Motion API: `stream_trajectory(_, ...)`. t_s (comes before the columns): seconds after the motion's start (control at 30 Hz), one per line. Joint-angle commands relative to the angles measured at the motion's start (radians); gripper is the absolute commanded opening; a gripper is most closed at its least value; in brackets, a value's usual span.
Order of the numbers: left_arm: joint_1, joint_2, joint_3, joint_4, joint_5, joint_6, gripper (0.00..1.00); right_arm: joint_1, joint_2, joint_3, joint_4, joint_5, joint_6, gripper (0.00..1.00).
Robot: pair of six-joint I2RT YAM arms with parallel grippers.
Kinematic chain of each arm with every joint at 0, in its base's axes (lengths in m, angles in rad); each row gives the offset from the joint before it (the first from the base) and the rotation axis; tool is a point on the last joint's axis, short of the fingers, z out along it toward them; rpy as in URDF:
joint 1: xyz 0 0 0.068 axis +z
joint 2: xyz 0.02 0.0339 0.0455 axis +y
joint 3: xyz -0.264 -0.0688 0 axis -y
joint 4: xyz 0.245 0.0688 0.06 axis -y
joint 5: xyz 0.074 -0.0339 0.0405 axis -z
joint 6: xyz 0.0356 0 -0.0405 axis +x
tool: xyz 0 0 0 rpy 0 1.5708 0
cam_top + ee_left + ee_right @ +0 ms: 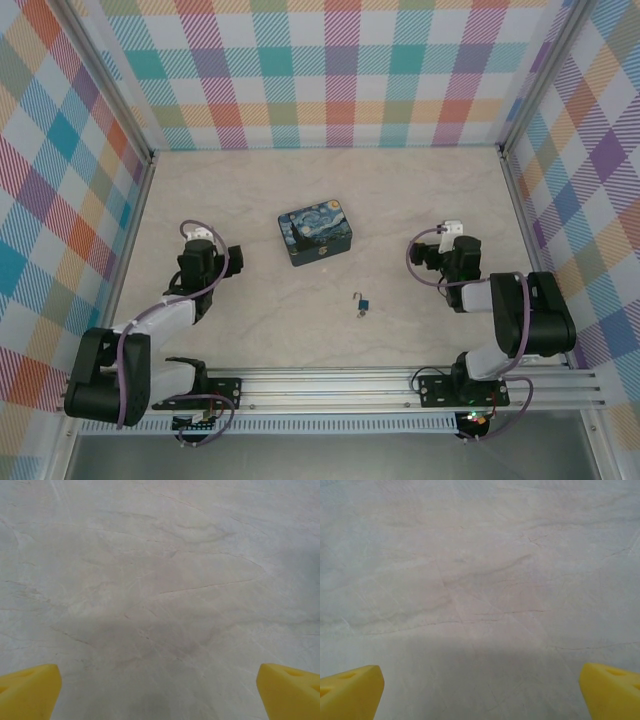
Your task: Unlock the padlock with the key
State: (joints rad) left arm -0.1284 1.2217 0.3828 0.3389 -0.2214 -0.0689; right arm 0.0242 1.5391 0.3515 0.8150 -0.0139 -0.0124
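Presently I see the padlock lying on the marbled table between the arms, the key a dark speck just beside it, the shut starry-night tin beyond, its lettering too small to read, and the left gripper and right gripper both spread wide over bare tabletop.

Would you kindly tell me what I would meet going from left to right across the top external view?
left gripper → starry-night tin → padlock → right gripper
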Motion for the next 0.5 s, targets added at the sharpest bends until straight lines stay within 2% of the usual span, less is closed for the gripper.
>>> stream_trajectory(0.0, 0.012, 0.042, 0.006, 0.134, 0.042, 0.049, 1.0, -0.04, -0.002, 0.06, 0.016, -0.064, 0.029, 1.0)
stream_trajectory(0.23, 0.019, 0.145, 0.008, 0.331, 0.116, 0.096, 1.0, -0.04, -0.004, 0.061, 0.013, -0.063, 0.025, 1.0)
stream_trajectory(0.33, 0.028, 0.171, 0.019, 0.35, 0.13, 0.114, 1.0, -0.04, -0.003, 0.061, 0.013, -0.063, 0.026, 1.0)
stream_trajectory(0.47, 0.05, 0.326, -0.068, 0.653, 0.156, 0.117, 1.0, -0.039, -0.004, 0.061, 0.013, -0.063, 0.026, 1.0)
